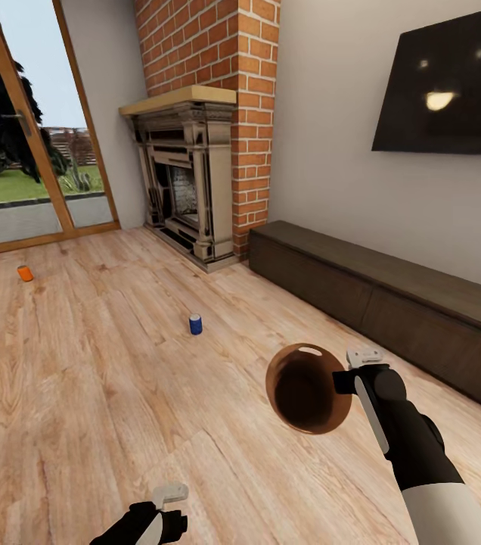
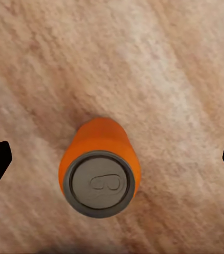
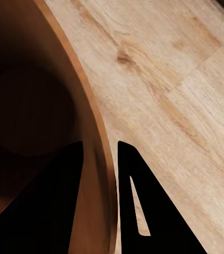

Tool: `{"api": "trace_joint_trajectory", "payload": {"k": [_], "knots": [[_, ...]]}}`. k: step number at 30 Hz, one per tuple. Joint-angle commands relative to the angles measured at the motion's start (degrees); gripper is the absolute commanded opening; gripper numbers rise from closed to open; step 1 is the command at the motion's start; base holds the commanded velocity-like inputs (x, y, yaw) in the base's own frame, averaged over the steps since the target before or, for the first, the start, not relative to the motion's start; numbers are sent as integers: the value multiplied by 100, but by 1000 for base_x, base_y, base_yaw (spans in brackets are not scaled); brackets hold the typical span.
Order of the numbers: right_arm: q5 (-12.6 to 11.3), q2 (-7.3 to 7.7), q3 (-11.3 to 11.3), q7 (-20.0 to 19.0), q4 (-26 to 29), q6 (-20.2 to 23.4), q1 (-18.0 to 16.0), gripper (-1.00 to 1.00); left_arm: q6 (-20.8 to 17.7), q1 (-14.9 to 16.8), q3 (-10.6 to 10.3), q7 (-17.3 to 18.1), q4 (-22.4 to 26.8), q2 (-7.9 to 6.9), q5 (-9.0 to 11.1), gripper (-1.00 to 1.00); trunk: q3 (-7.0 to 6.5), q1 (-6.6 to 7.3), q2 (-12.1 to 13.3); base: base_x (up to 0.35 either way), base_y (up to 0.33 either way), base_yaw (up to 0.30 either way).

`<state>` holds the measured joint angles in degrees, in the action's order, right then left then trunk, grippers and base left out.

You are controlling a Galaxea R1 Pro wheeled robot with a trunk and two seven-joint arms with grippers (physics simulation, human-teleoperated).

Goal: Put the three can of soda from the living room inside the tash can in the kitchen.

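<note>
In the head view my right gripper (image 1: 344, 379) is shut on the rim of the trash can (image 1: 307, 390), holding it above the wood floor with its coppery inside facing the camera. The right wrist view shows one finger (image 3: 64, 201) inside the bin wall (image 3: 33, 106) and the other outside it. An upright orange soda can (image 2: 100, 166) stands on the floor between the widely spread fingertips of my open left gripper (image 2: 114, 159), which sits low at the head view's bottom edge (image 1: 166, 501). A dark blue can (image 1: 195, 324) stands mid-floor. Another orange can (image 1: 25, 273) stands far left near the glass door.
A brick fireplace (image 1: 187, 182) stands at the back. A long low dark cabinet (image 1: 377, 288) runs along the right wall under a wall TV (image 1: 448, 83). A glass patio door (image 1: 21, 151) is at the left. Wood floor lies between the cans.
</note>
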<state>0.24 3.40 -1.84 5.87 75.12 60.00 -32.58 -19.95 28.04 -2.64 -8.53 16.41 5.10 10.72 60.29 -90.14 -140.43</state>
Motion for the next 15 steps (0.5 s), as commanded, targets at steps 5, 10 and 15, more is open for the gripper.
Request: {"api": "trace_joint_trajectory", "payload": {"k": [5, 10, 15], "knots": [[-42, -3, -1, -16, 2, 0, -2, -100, 0, 0, 0, 0, -3, 0, 0, 100, 89, -109, -201, 0, 0, 0], [-42, -5, -1, -16, 2, 0, -2, -100, 0, 0, 0, 0, -3, 0, 0, 100, 191, -161, -285, 0, 0, 0], [-42, -6, -1, -16, 1, 0, -2, -100, 0, 0, 0, 0, -1, 0, 0, 100, 280, -171, -291, 0, 0, 0]]}}
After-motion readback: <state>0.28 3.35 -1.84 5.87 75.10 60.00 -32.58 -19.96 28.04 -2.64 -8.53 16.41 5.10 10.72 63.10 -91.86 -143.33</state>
